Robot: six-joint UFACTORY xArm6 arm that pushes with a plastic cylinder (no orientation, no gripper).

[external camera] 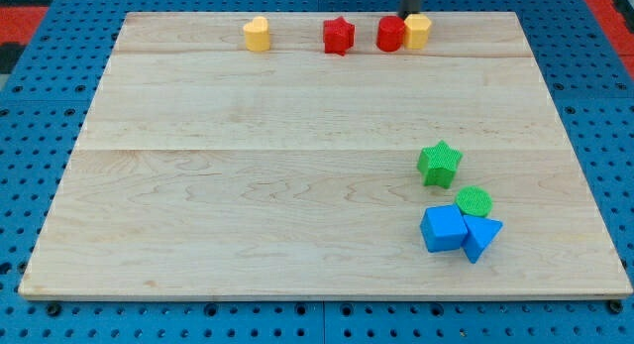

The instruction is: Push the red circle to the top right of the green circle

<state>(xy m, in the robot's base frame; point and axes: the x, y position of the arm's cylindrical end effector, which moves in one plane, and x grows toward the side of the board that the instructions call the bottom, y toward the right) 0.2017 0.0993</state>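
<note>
The red circle lies near the view's top edge of the wooden board, touching a yellow block on its right. The green circle lies at the view's lower right, far below the red circle, wedged between the green star and two blue blocks. My rod comes down at the view's top; my tip stands just above the gap between the red circle and the yellow block, right behind them.
A red star and a yellow heart lie along the top edge to the left. A blue cube and a blue triangle touch the green circle from below.
</note>
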